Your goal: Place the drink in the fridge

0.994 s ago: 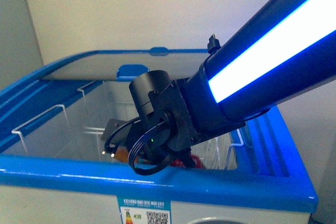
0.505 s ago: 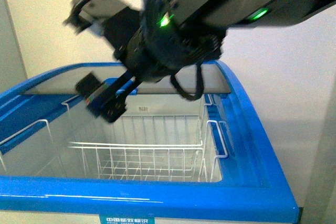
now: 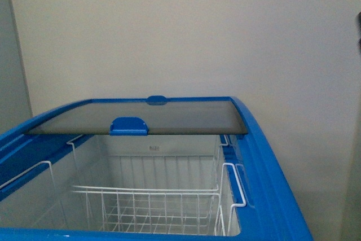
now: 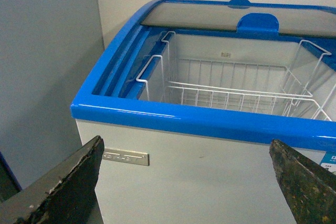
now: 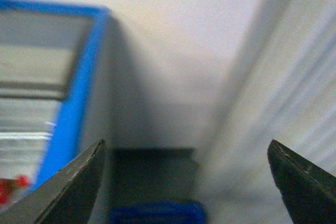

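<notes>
The fridge (image 3: pixel 265 167) is white with a blue top rim. Its glass lid (image 3: pixel 141 115) with the blue handle (image 3: pixel 129 126) is slid to the back, so the front is open over a white wire basket (image 3: pixel 146 204). Only a dark sliver of the arm shows at the right edge of the front view. My left gripper (image 4: pixel 184 182) is open and empty, in front of the fridge's white front wall (image 4: pixel 199 182), below the rim. My right gripper (image 5: pixel 184 182) is open and empty, beside the fridge's right rim (image 5: pixel 73 103). A small red blur (image 5: pixel 10 188) lies inside the fridge; I cannot tell whether it is the drink.
A pale wall stands close behind and to the right of the fridge. A grey panel (image 4: pixel 47 66) stands at its left. A blurred blue object (image 5: pixel 157 214) lies on the dark floor beside the fridge's right side. A metal nameplate (image 4: pixel 126 157) sits on the front wall.
The right arm reached down into the fridge a second ago. It has since lifted up and almost out of the front view, which now shows the open fridge unobstructed.
</notes>
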`<control>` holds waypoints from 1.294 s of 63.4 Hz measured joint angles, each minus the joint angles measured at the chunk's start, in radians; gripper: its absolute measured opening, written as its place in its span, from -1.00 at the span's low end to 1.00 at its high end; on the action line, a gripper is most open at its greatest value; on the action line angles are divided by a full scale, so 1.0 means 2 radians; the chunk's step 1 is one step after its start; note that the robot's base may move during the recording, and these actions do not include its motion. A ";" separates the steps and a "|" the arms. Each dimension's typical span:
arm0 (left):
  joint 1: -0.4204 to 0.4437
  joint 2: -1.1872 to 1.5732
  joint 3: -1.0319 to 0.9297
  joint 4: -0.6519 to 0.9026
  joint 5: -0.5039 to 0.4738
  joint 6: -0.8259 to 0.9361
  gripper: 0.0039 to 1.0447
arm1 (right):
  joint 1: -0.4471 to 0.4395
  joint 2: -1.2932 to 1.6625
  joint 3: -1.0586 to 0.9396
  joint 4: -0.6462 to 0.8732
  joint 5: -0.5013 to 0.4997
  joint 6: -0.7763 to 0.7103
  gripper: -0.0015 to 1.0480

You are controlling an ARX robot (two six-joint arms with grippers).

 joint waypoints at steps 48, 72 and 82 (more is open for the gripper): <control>0.000 0.000 0.000 0.000 0.000 0.000 0.85 | -0.147 -0.322 -0.366 0.115 -0.266 0.011 -0.95; 0.000 0.000 0.000 0.000 0.000 0.000 0.85 | -0.148 -0.383 -0.399 0.088 -0.266 0.011 -0.95; 0.000 0.000 0.000 0.000 0.000 0.000 0.85 | -0.148 -0.399 -0.405 0.077 -0.266 0.011 -0.95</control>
